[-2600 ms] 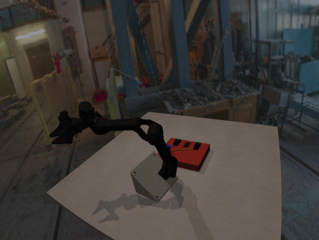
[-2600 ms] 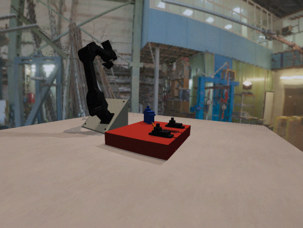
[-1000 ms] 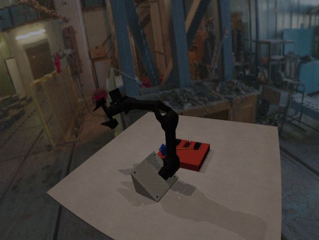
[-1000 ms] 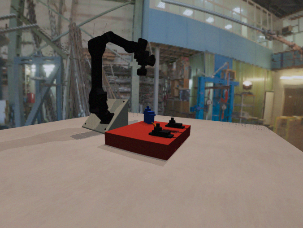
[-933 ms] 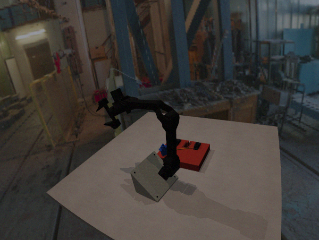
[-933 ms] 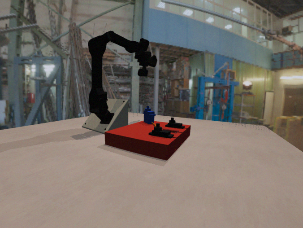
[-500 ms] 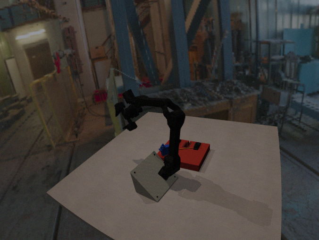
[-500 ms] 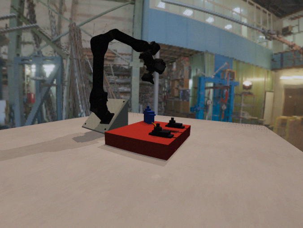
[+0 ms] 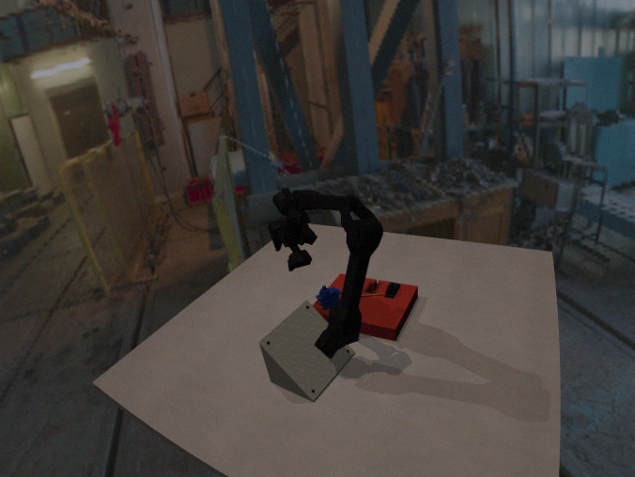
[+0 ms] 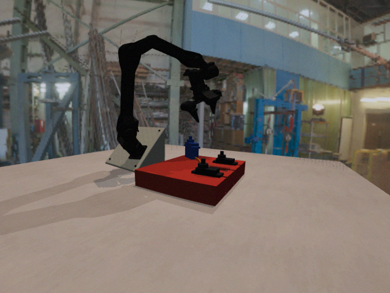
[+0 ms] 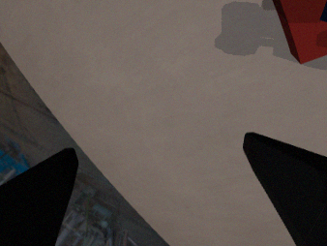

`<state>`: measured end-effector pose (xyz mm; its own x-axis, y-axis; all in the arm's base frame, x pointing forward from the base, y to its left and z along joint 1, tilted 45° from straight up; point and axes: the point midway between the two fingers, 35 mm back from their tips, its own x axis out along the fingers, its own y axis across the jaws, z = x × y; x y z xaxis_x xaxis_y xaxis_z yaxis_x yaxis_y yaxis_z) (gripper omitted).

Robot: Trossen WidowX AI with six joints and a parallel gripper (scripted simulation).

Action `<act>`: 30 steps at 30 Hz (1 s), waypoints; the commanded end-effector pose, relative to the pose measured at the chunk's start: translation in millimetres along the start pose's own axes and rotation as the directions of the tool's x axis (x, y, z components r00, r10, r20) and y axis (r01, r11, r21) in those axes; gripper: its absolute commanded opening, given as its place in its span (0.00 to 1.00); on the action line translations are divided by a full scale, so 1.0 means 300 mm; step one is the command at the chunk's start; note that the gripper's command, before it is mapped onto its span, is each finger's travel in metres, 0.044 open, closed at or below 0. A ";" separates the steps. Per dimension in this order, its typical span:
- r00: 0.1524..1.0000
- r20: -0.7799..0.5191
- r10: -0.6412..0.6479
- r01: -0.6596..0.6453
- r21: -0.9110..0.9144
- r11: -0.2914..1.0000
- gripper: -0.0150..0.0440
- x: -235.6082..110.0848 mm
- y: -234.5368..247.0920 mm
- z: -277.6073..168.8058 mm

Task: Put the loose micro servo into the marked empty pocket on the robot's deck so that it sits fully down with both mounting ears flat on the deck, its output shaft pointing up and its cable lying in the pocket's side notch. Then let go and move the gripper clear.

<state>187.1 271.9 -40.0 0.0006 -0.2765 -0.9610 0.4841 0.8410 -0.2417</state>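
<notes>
The loose blue micro servo [image 9: 328,296] [image 10: 191,148] stands upright at the corner of the red deck [image 9: 384,320] [image 10: 176,182] [image 11: 296,5] nearest the arm's base; I cannot tell whether it rests on the deck or just beside it. Two black servos [image 9: 393,289] [image 10: 207,169] sit in pockets on the deck, and a thin yellow cable [image 9: 374,294] lies beside them. My gripper [image 9: 296,258] [image 10: 204,113] [image 11: 163,147] is open and empty. It hangs high over the bare table, off to the side of the deck and well above the blue servo. The marked pocket is not clearly visible.
The arm stands on a grey wedge mount [image 9: 300,353] [image 10: 147,147] right next to the deck. The pale table [image 9: 461,307] [image 10: 252,236] [image 11: 148,56] ends in an edge close under the gripper in the wrist view.
</notes>
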 end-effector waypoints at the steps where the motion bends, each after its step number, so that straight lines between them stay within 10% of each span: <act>1: 0.994 0.050 -0.098 0.095 0.056 0.994 1.00 -0.002 -0.089 0.086; 14: 0.887 0.153 -0.436 0.406 0.192 0.894 1.00 -0.041 -0.404 0.303; 30: 0.885 0.154 -0.440 0.410 0.194 0.891 1.00 0.038 -0.449 0.321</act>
<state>205.8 112.8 -3.4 -0.0843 -0.6877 -0.7210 0.6027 0.5410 -0.5865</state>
